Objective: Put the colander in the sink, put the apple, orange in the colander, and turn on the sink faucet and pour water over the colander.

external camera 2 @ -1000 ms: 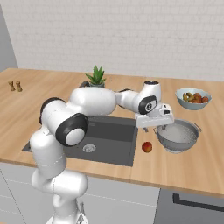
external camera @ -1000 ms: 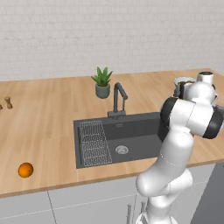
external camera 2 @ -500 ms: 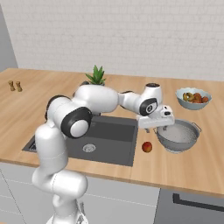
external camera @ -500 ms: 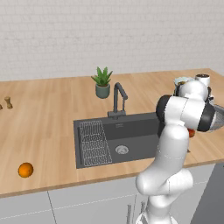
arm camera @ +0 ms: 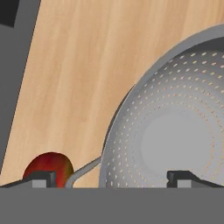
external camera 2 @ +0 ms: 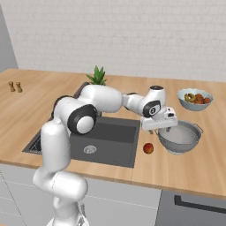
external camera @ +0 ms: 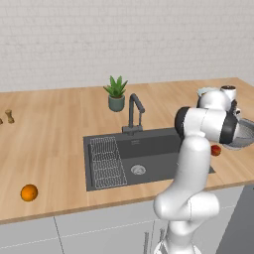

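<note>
End effector (external camera 2: 164, 129) now sits lower over the colander's (external camera 2: 180, 137) near rim than a second ago, fingers spread wide, nothing held. In the hand view one fingertip (arm camera: 43, 177) is outside the rim by the handle and apple (arm camera: 49, 166), the other over the bowl's inside, so the rim is straddled; looks like the approach to the first grasp. Colander is on the desk (external camera 2: 132, 172) right of the sink (external camera 2: 103, 141), not yet moved. Apple lies just beside the colander, near the sink edge. Orange (external camera: 29, 192) lies far left on the desk. Faucet (external camera: 134, 111) off, no water visible.
</note>
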